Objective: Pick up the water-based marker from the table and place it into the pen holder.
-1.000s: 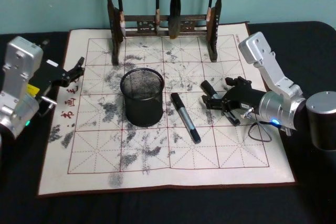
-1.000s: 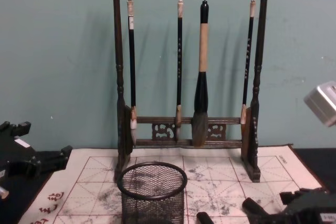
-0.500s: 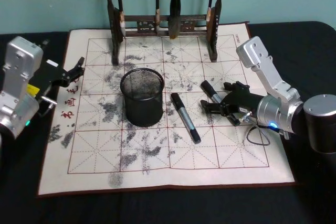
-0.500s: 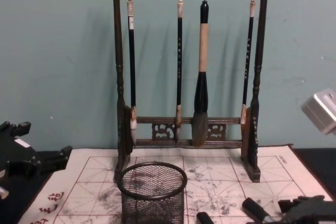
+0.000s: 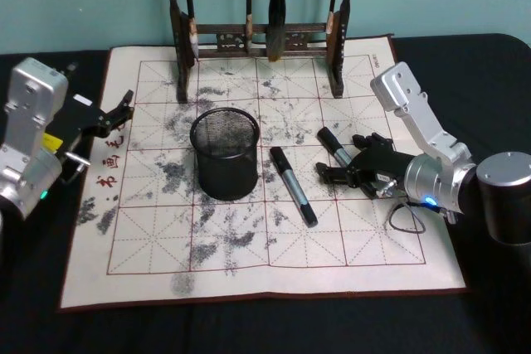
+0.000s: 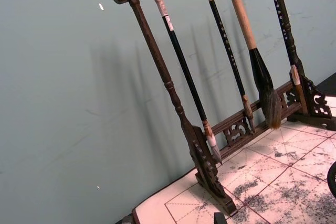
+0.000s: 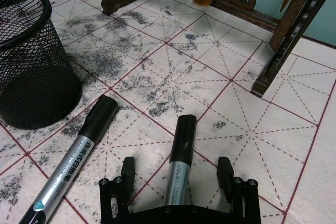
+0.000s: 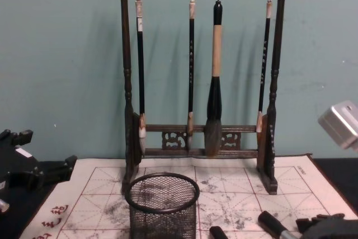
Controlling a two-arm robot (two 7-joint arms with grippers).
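The dark worktop (image 5: 265, 329) carries an ink-stained grid mat (image 5: 158, 246), and a tall brush rack (image 5: 259, 39) stands at the mat's far edge. The pen holder (image 5: 225, 153) is upright, a little left of the mat's centre. The left gripper (image 5: 119, 111) is parked by the mat's left edge. The right gripper (image 5: 340, 157) is low over the mat's right half. Its fingers (image 7: 128, 170) are spread wide and hold nothing, one on each side of a silver-barrelled marker (image 7: 178, 161) lying flat on the cloth.

A second marker (image 5: 293, 186) lies between the gripper and the holder, near both.

To my eye the grasp comes next. The fingers should bracket the barrel squarely near its middle, close firmly without pinching cloth, and lift level. The second marker is near enough to be nudged.
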